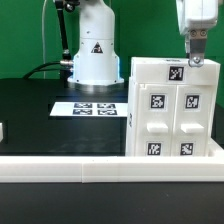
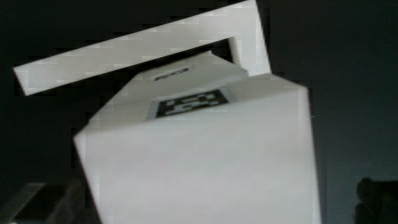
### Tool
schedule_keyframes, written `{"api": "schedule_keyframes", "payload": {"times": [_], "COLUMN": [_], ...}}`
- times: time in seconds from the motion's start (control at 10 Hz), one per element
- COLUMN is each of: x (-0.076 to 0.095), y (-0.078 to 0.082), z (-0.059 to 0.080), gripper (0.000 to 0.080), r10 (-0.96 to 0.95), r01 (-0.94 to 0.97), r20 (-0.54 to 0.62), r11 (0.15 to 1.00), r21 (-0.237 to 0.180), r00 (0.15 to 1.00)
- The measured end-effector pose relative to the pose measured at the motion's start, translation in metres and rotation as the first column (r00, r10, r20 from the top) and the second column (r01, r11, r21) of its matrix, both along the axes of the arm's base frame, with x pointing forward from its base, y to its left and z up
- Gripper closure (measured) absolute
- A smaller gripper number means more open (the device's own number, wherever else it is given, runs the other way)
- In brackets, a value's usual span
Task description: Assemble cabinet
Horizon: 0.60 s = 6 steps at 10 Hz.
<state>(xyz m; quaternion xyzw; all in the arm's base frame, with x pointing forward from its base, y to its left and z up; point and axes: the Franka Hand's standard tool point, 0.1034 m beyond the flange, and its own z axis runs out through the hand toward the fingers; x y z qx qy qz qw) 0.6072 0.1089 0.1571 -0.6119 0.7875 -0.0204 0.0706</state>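
The white cabinet point(image 1: 170, 110) stands upright on the black table at the exterior view's right. Its front carries small panels with black-and-white tags. My gripper point(image 1: 195, 62) hangs straight down onto the cabinet's top edge near its far right corner. In the wrist view the cabinet's body point(image 2: 196, 150) fills the space between my two dark fingers point(image 2: 36, 205). My gripper point(image 2: 205, 205) stands open around it. One finger looks against the body and a dark gap shows beside the other. One tag shows on the cabinet's upper face.
A white rail point(image 1: 60, 165) borders the table in front and on the right; its corner shows in the wrist view point(image 2: 125, 62). The marker board point(image 1: 95, 108) lies mid-table. The robot's base point(image 1: 93, 55) stands behind it. A small white piece point(image 1: 3, 130) sits at the left edge.
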Motion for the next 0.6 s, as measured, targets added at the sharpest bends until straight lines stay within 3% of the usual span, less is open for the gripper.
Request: {"api": "schedule_keyframes", "payload": {"times": [0.6], "x": [-0.0007], "y": [0.0028], "z": [-0.0007], "gripper": [0.0002], "r10": [0.023], "r01": [-0.023], "r20": [0.000], "r11": [1.000], "r21": [0.000], "r00": [1.000]}}
